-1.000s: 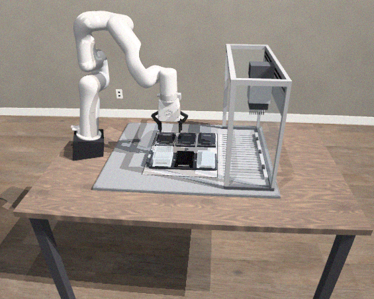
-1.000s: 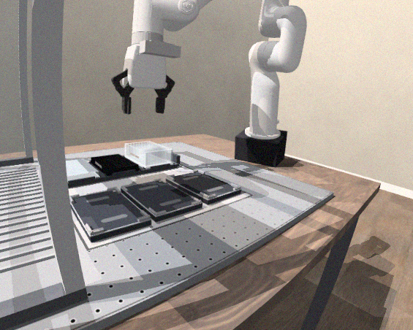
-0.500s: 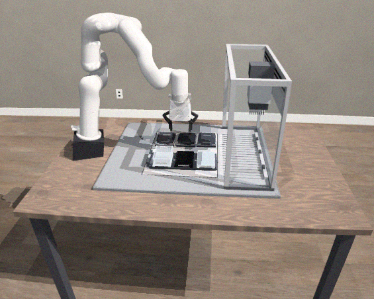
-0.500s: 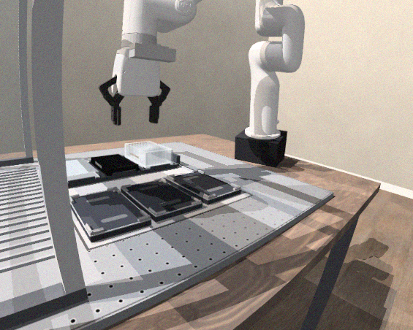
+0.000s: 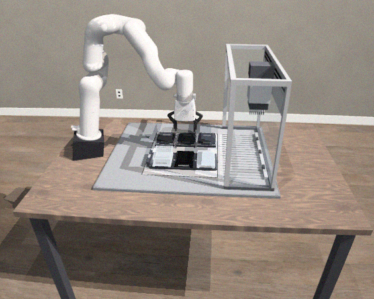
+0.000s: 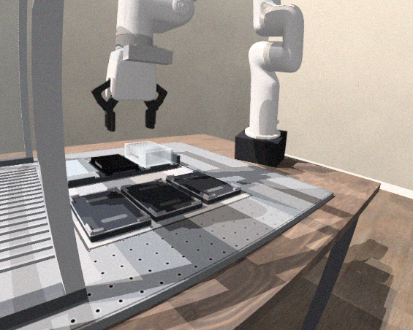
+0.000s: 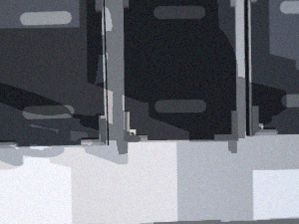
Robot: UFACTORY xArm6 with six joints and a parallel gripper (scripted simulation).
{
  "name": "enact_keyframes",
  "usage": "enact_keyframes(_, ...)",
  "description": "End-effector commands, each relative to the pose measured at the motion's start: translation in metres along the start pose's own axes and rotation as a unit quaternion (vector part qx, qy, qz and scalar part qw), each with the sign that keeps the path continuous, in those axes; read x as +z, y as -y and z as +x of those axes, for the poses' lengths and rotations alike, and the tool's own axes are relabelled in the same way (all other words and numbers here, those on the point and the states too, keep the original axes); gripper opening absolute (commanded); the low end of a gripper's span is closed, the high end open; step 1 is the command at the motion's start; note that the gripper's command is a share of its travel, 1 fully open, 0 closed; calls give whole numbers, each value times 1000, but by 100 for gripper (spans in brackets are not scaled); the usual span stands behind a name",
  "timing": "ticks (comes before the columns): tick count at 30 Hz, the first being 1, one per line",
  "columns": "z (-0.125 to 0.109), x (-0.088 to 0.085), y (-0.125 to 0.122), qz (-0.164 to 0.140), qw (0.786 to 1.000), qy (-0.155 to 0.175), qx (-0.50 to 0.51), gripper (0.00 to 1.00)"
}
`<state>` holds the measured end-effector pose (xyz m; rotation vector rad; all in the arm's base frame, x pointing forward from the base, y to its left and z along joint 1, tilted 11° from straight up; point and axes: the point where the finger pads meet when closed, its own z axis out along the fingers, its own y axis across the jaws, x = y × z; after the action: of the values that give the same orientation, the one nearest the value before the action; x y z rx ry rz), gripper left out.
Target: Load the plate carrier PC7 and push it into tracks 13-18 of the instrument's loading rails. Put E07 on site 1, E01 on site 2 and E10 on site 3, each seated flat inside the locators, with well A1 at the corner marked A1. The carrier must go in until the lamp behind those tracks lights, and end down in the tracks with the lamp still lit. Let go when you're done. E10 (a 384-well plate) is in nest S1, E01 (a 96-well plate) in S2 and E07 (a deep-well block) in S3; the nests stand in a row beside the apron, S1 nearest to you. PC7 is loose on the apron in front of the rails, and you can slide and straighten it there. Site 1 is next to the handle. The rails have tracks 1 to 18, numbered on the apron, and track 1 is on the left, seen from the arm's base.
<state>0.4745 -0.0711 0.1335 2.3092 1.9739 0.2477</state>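
Nearest in the exterior view, three dark nests [image 6: 161,198] lay in a row. Behind them carrier PC7 [image 6: 81,179] sat on the apron, bearing a pale plate, a black plate and clear block E07 [image 6: 148,153] (the tallest). Above hung the gripper [image 6: 130,122], fingers spread wide, gripping nothing.

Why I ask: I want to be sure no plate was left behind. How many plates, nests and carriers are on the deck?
Plates: 3, all on the carrier: clear block, black plate, pale plate
Nests: 3, all with nothing in them
Carrier: 1
Total: 7
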Motion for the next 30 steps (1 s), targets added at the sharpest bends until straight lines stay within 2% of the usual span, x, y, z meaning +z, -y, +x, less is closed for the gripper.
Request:
enact_keyframes(1, 0, -1, -2, -2, 1000, 0, 0, 100)
enact_keyframes(6, 0, -1, -2, -2, 1000, 0, 0, 100)
enact_keyframes(30, 0, 36, -2, -2, 1000, 0, 0, 100)
